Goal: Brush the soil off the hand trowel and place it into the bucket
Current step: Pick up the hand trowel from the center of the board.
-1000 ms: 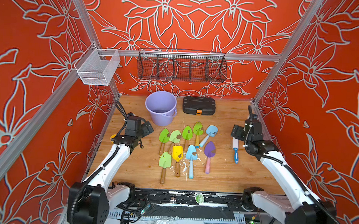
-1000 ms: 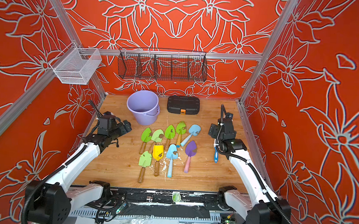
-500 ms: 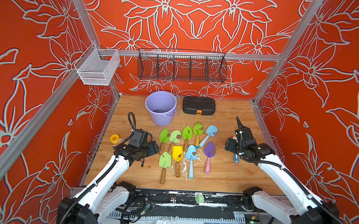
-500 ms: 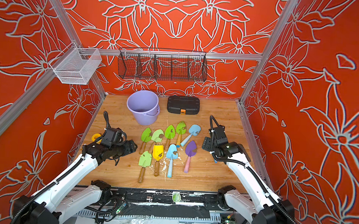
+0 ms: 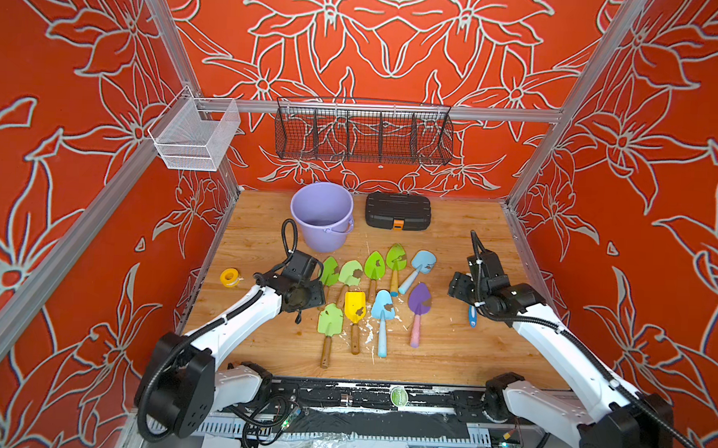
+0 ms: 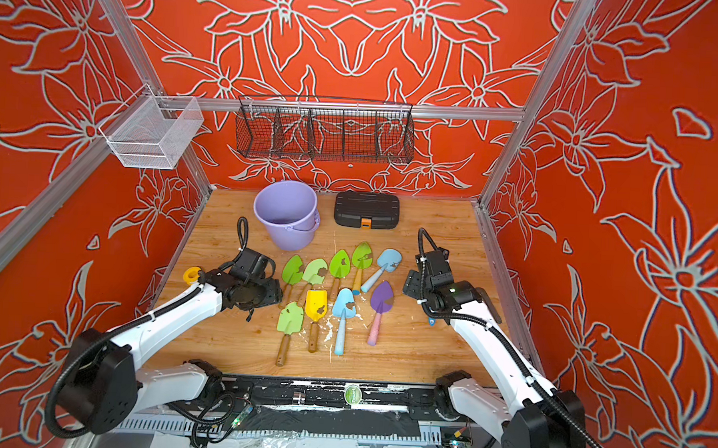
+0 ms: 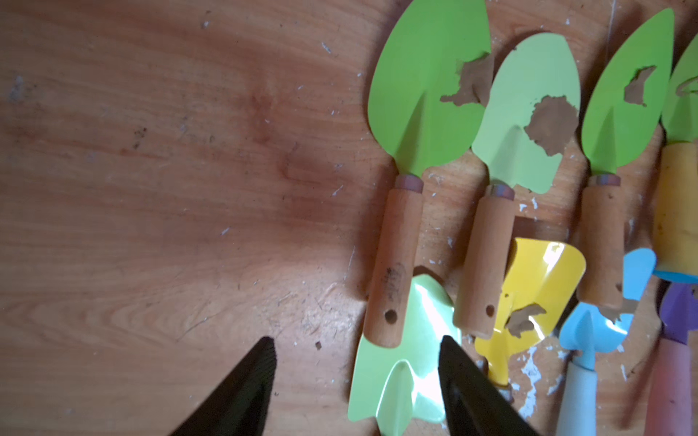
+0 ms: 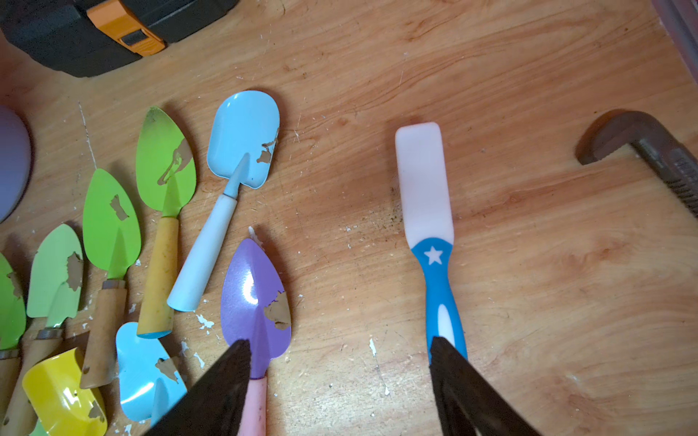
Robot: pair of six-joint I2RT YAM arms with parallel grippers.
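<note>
Beside the brush [image 8: 430,245], right wrist shows wrench [image 8: 627,132].

Lavender bucket [image 5: 323,236], black case [image 5: 397,208] with orange latch [image 5: 397,224], brown soil [image 7: 551,124] on pale-green trowel [image 7: 528,75], blue-white starred brush [image 8: 426,196]

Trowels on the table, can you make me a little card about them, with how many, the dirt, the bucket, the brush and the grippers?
Trowels: nine, lying flat on the wooden table
Soil: brown patches on the blades
Bucket: lavender, upright, no trowel inside
Brush: blue and white, lying beside the purple trowel
Left gripper: open, holding nothing
Right gripper: open, holding nothing
</note>
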